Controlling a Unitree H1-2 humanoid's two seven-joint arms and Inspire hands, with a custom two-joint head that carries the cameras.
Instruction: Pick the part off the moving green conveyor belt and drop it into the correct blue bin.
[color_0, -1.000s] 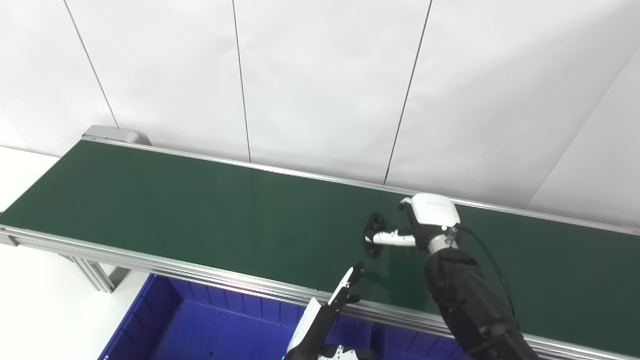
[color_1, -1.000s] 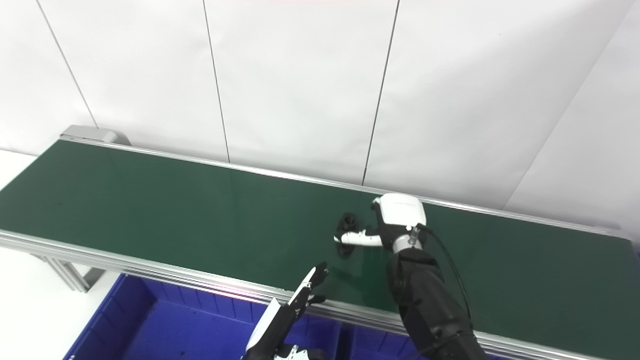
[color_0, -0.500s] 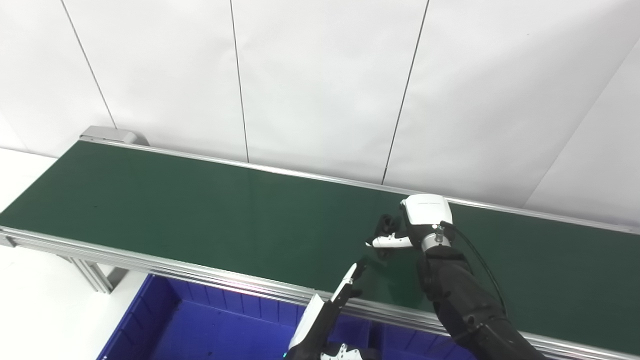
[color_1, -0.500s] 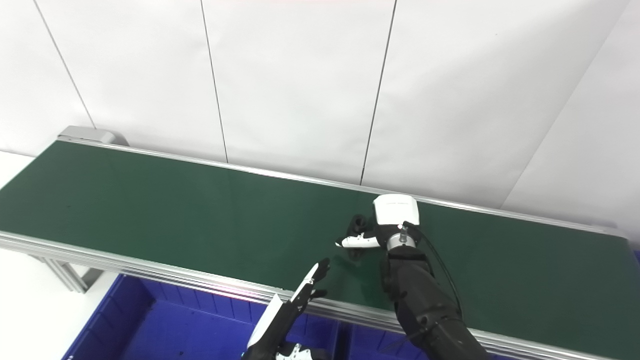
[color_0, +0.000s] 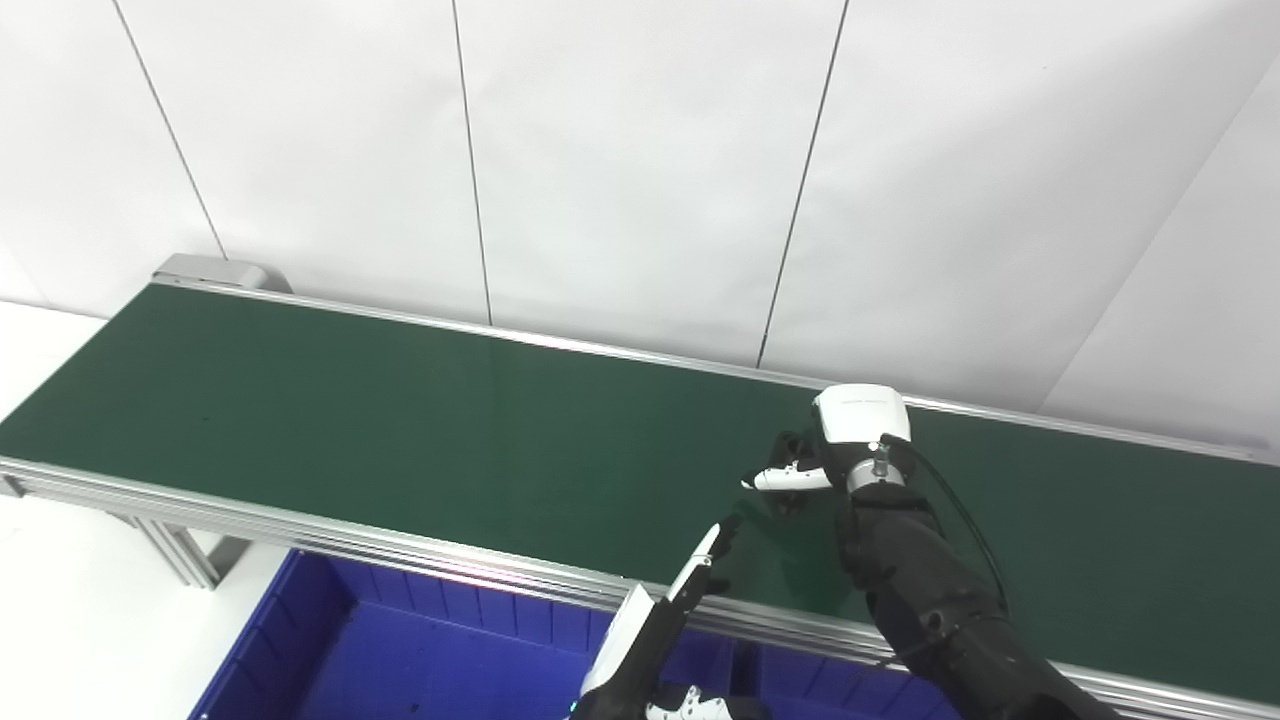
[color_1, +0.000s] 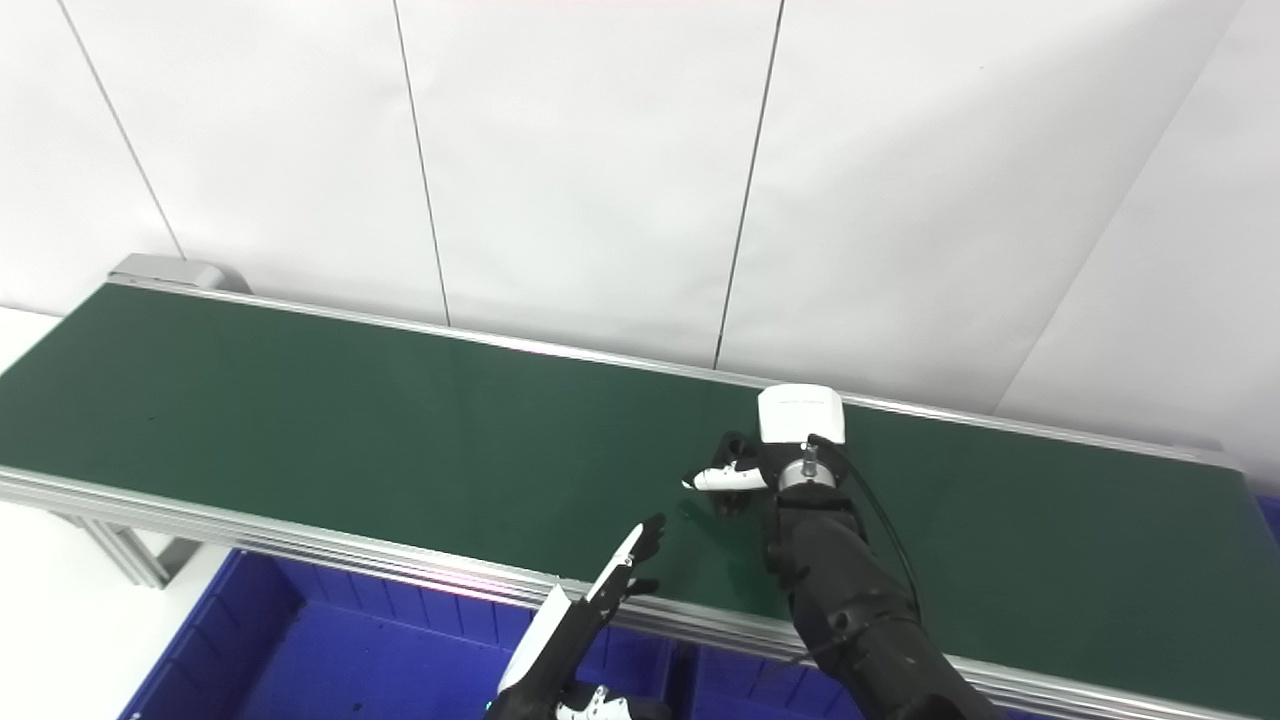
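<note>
Right hand (color_0: 835, 455): white shell, black fingers curled round the small black part (color_0: 787, 447) on your belt; whether the grip has closed, you cannot tell.
Part: dark, rounded, resting mid-belt, touching the fingers.
Left hand (color_0: 690, 580): flat, fingers stretched straight, holding nothing, raised over the near rail.
Conveyor belt (color_0: 400, 430): smooth matte green, long, framed in ribbed aluminium.
Blue bin (color_0: 400, 660): hard plastic, ribbed walls, below your near rail; its visible floor is bare.

- Dark part (color_0: 790, 447) mostly hidden behind right hand (color_0: 835, 455); grip unresolved.
- Blue bin (color_0: 400, 650) cut by bottom edge.
- Left hand (color_0: 650, 625) base cropped.
</note>
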